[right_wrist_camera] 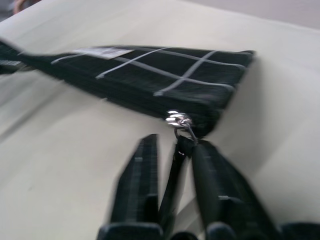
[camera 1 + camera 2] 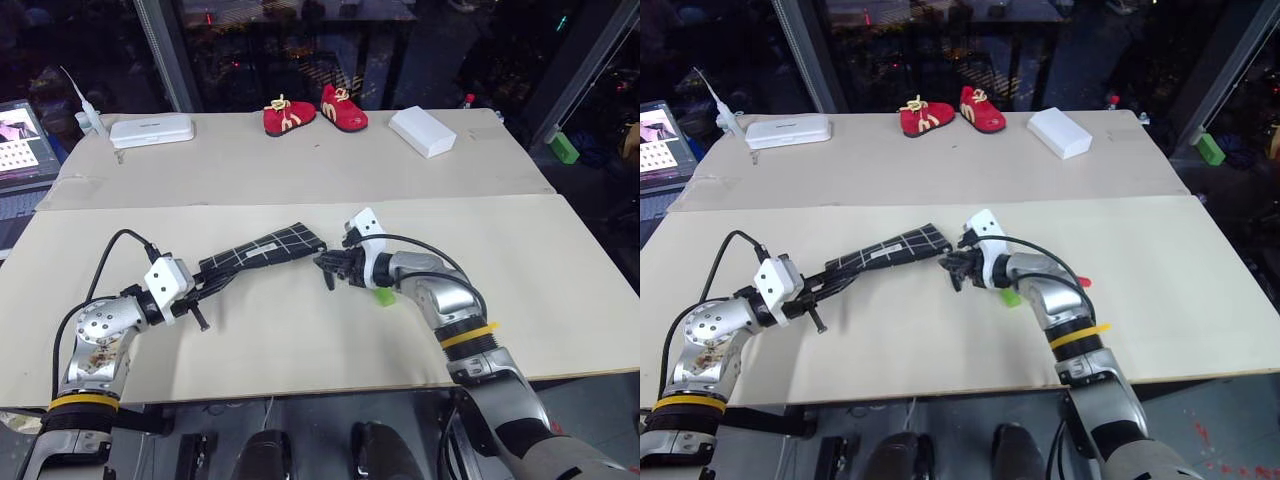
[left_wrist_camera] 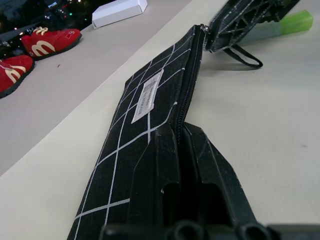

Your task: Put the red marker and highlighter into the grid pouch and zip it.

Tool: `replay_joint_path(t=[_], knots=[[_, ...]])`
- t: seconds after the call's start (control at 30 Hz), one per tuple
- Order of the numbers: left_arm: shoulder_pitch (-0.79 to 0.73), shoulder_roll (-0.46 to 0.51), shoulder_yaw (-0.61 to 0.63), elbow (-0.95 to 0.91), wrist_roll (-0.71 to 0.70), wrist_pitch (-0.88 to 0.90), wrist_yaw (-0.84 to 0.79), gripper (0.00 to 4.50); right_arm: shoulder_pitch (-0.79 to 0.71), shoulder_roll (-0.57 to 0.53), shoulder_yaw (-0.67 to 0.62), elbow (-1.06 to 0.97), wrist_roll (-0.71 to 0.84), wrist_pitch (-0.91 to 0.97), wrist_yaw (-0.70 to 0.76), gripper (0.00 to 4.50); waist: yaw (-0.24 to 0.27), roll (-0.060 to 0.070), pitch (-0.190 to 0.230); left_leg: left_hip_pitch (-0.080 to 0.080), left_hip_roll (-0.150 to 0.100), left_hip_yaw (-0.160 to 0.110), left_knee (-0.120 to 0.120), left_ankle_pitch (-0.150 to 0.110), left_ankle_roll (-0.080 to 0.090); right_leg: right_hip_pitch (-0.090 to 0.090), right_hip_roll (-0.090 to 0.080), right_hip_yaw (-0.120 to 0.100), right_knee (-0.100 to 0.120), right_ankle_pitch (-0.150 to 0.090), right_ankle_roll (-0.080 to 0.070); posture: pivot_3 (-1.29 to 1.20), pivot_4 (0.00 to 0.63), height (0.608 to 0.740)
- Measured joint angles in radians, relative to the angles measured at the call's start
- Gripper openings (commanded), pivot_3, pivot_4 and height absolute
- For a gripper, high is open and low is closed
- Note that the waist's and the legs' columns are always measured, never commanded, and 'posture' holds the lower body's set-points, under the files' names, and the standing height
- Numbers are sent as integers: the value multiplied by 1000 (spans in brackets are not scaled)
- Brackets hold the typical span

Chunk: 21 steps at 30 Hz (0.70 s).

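The grid pouch [image 2: 265, 248], black with white lines and a white label [image 3: 147, 95], stretches between my two grippers over the near board. My left gripper [image 2: 208, 287] is shut on the pouch's left end, the fabric edge pinched between its fingers [image 3: 167, 165]. At the pouch's right end, the zipper slider [image 1: 177, 120] hangs at the corner and my right gripper [image 1: 172, 142] is closing on the black pull strap. The light-green highlighter [image 2: 385, 296] lies on the table under my right wrist. A red tip of the red marker [image 2: 1083, 282] pokes out behind my right forearm; the rest is hidden.
Two red shoes [image 2: 315, 112], a white box [image 2: 422, 131] and a flat white device [image 2: 151, 130] sit on the far board. A laptop [image 2: 20, 145] stands at the far left. The table's front edge [image 2: 300, 385] runs close below my arms.
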Motion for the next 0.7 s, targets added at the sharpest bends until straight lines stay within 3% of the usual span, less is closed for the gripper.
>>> replay_joint_path(t=[0.2,0.7], knots=[[-11,-5,0,23,1,-6,-6,0,-6,-14,73,-29,-39,0,43,19,-2,0,0,0,0,0,0,0,0,0,0,0,0,0,0,0,150,740],[-65,-24,1,75,1,-28,-32,0,-154,146,209,50,-141,-60,85,19,-4,0,0,-1,0,0,0,0,0,0,0,-2,3,0,0,0,150,740]])
